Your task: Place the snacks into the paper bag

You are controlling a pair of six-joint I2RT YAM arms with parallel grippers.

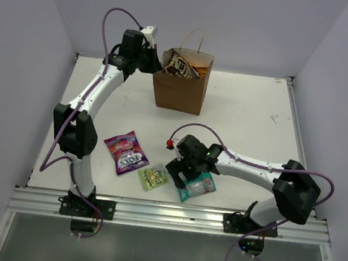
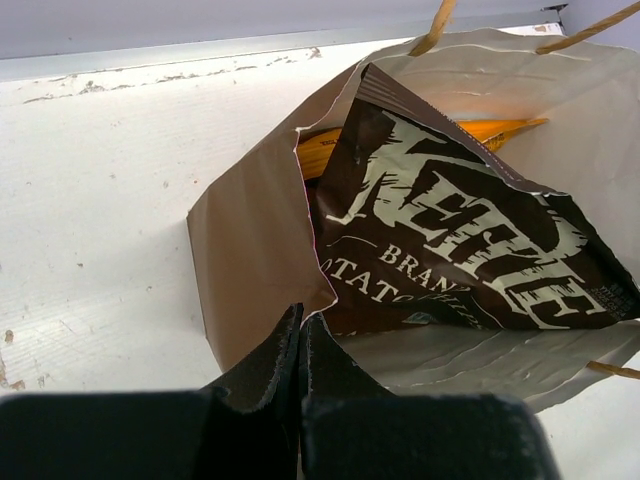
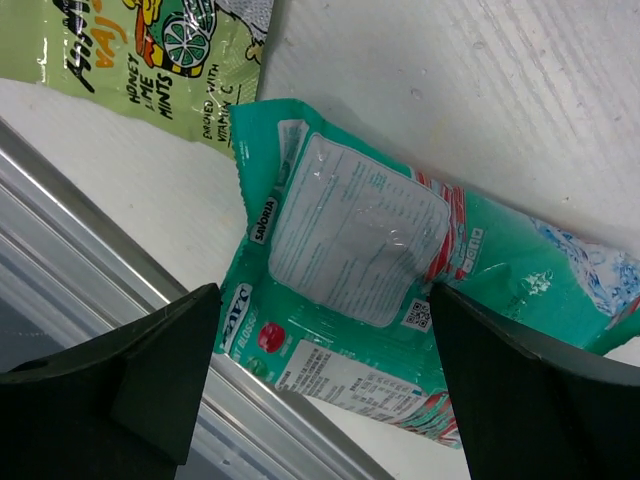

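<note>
Right now, per item:
left gripper (image 2: 301,322): jaws closed to a thin slit on the near rim of the paper bag (image 2: 250,250), one finger outside the wall, one inside
right gripper (image 3: 322,335): jaws wide, nothing held, fingers hanging either side of the teal packet (image 3: 350,250)
teal packet: flat on the table (image 1: 250,113), between the right jaws, one end past the right-hand finger
small green packet (image 3: 150,50): flat, just beyond the right jaws, its corner beside the teal one
purple candy packet (image 1: 124,151): flat, well apart from both jaws
dark brown chip bag (image 2: 450,250): inside the paper bag, tilted, directly ahead of the left jaws
orange chip bag (image 2: 322,152): inside too, behind the brown one, only an edge visible
paper bag: upright, mouth open, handles on the far side from the left jaws
rail (image 3: 60,200): runs along the table's front edge
</note>
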